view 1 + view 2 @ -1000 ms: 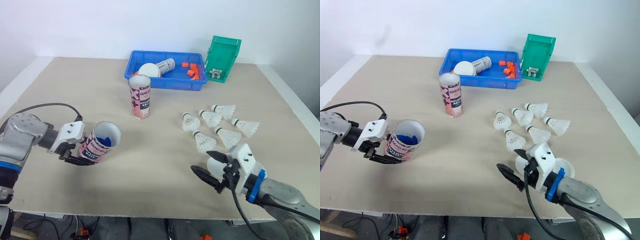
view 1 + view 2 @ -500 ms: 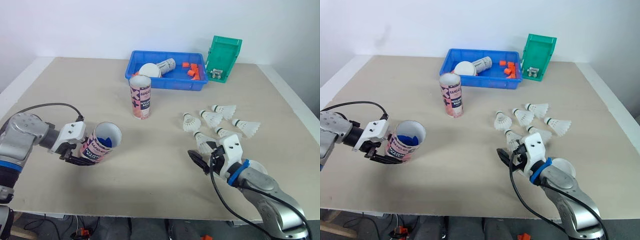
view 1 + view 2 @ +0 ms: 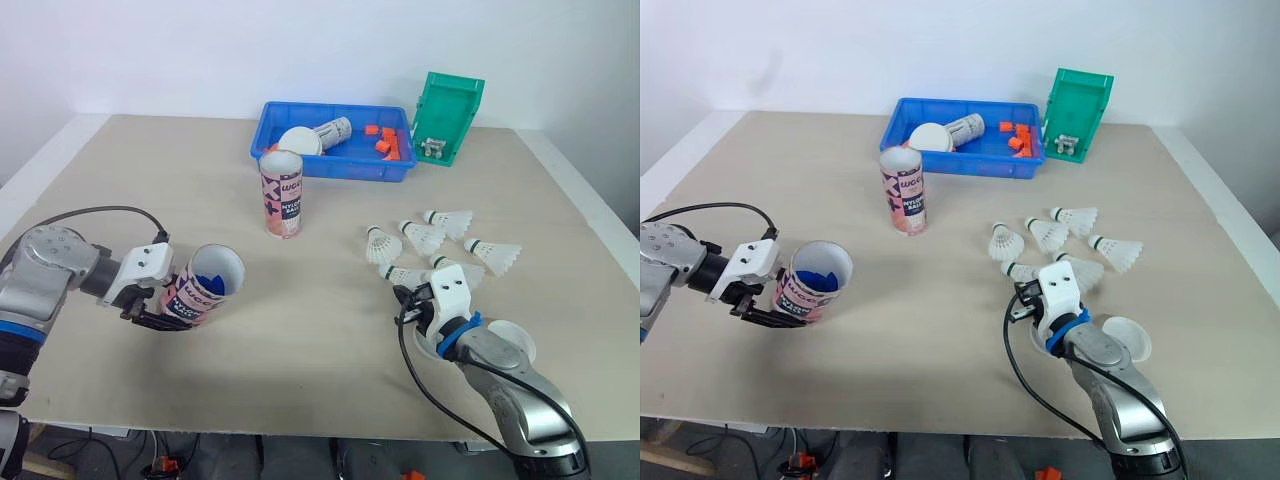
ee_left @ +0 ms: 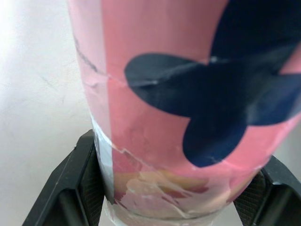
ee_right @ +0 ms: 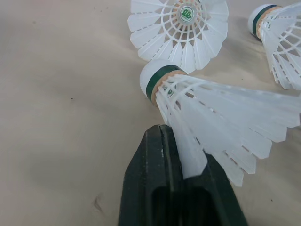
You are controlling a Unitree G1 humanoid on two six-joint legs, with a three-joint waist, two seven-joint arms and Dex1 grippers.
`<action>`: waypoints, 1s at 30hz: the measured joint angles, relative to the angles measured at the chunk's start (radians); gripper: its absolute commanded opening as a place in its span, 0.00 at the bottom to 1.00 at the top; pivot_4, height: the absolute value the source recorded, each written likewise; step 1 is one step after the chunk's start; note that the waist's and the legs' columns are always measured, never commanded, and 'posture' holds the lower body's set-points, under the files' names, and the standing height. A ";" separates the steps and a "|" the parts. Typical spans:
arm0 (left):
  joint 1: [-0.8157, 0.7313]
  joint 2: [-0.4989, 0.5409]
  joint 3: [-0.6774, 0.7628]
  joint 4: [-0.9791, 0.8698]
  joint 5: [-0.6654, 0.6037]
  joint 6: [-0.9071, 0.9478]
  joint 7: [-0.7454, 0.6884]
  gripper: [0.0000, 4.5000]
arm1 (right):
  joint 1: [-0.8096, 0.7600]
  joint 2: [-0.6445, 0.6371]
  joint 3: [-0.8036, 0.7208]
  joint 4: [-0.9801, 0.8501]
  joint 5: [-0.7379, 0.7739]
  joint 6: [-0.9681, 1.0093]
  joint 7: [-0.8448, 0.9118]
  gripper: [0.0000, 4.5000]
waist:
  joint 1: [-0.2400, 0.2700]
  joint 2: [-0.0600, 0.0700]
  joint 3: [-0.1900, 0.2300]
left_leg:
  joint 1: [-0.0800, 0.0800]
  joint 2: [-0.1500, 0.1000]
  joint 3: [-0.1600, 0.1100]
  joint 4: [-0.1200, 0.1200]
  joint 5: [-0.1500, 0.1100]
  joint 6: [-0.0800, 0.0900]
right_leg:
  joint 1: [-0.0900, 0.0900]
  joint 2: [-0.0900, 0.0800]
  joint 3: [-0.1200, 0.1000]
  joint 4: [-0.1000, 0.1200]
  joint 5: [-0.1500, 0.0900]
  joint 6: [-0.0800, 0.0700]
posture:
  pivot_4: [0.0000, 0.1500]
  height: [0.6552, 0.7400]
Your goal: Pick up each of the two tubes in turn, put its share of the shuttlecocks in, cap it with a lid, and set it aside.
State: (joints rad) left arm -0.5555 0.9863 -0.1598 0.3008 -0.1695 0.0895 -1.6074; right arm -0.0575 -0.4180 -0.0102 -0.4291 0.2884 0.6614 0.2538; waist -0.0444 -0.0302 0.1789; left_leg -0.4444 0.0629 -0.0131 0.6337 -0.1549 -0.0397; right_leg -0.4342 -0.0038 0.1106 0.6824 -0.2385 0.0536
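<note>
Pink tube [image 3: 205, 285] sits tilted in the clenched left gripper [image 3: 165, 320], mouth turned rightward. The right gripper [image 5: 162, 141] pinches the nearest shuttlecock [image 5: 211, 117] by its thin skirt. Best to lift gently and feed it in cork first. A white wall [image 3: 300, 50] backs the matte beige table [image 3: 300, 350], blue tray [image 3: 330, 172] and green bin [image 3: 447, 115].

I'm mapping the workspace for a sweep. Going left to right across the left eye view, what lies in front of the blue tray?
tilted tube → standing tube → right gripper, pinching a shuttlecock → white lid
</note>
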 measured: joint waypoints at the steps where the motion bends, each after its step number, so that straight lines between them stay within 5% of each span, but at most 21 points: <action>1: 0.000 -0.001 0.000 0.000 0.000 0.000 0.000 0.67 | 0.001 0.000 -0.002 0.000 0.000 -0.002 0.002 0.01 | 0.000 0.000 0.000 | 0.000 0.000 0.000 0.000 0.000 0.000 | 0.000 0.000 0.000 0.000 0.000 0.000 | 1.00 0.57; 9: -0.008 -0.018 -0.005 0.001 0.001 -0.001 -0.001 0.67 | 0.009 -0.073 -0.030 -0.069 0.006 -0.066 0.110 0.01 | 0.003 0.001 0.000 | 0.000 -0.001 0.000 0.000 0.000 0.000 | 0.001 -0.001 0.000 0.000 0.000 0.001 | 1.00 0.57; 14: -0.014 -0.028 -0.010 0.003 0.005 -0.002 0.000 0.67 | -0.072 -0.228 -0.022 -0.119 0.044 -0.153 0.329 0.01 | 0.003 0.003 0.000 | 0.000 -0.001 0.002 0.001 0.001 0.001 | 0.001 -0.002 0.000 0.000 0.000 0.001 | 1.00 0.57; 22: -0.028 -0.029 -0.030 0.002 0.003 0.005 -0.004 0.67 | -0.413 -0.290 0.133 -0.102 0.063 -0.313 0.637 0.01 | 0.002 0.003 0.001 | 0.000 -0.001 0.002 0.001 0.001 0.002 | 0.001 -0.002 0.000 0.000 0.000 0.001 | 1.00 0.57; 26: -0.044 -0.019 -0.059 0.000 0.005 0.006 -0.001 0.67 | -0.717 -0.194 0.365 0.092 -0.103 -0.513 0.795 0.01 | 0.000 0.004 0.000 | 0.001 0.000 0.003 0.000 0.001 0.002 | 0.000 -0.002 0.000 0.000 0.000 0.001 | 1.00 0.57; 30: -0.052 -0.025 -0.067 -0.002 0.001 0.011 -0.005 0.67 | -0.821 -0.105 0.450 0.261 -0.166 -0.634 0.868 0.01 | 0.010 0.004 0.000 | -0.002 -0.001 0.004 0.000 0.001 0.003 | 0.000 -0.003 -0.001 0.000 -0.002 0.002 | 1.00 0.57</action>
State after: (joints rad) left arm -0.6071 0.9611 -0.2271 0.2989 -0.1689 0.1000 -1.6123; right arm -0.8787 -0.5235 0.4394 -0.1681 0.1220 0.0279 1.1222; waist -0.0346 -0.0263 0.1792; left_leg -0.4467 0.0623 -0.0093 0.6340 -0.1539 -0.0372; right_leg -0.4346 -0.0066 0.1101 0.6822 -0.2405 0.0553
